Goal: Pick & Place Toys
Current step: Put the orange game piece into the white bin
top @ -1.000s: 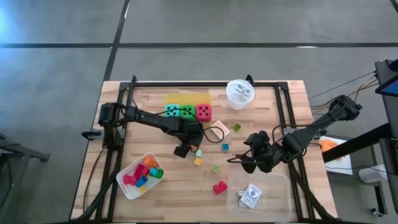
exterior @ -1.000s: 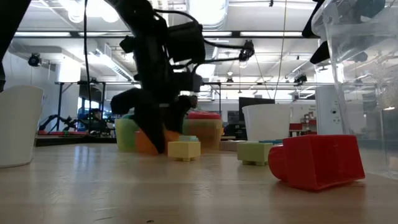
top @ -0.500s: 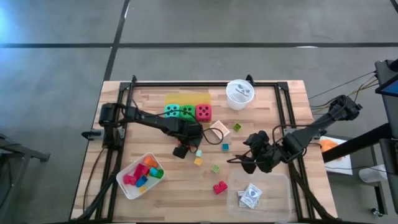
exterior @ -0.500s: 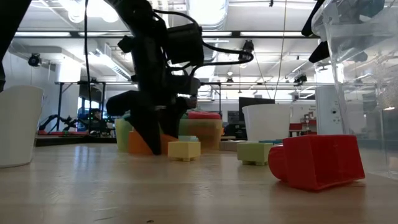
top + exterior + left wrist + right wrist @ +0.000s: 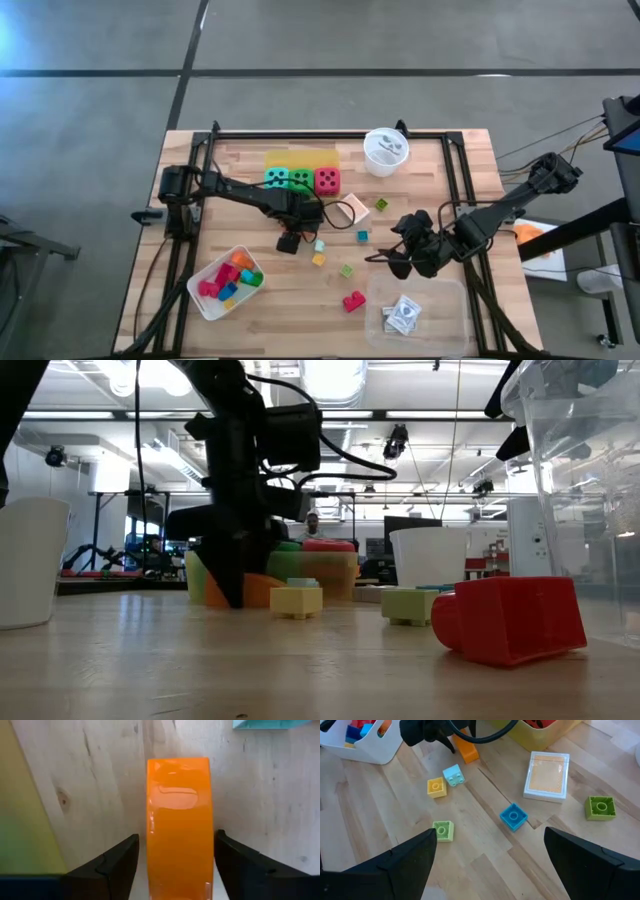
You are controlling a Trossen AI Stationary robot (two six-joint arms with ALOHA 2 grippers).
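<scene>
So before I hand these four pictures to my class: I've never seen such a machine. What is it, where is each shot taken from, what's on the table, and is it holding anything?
It is a robot with two dark arms at a wooden table. One picture looks straight down, one looks level across the tabletop, and two come from cameras on the arms' wrists. Loose toy blocks lie about, with three dice, a white cup and a white tray of blocks. The left gripper has its fingers either side of an orange block resting on the wood; no grip shows yet. The right gripper is open and empty, above small blocks.
</scene>
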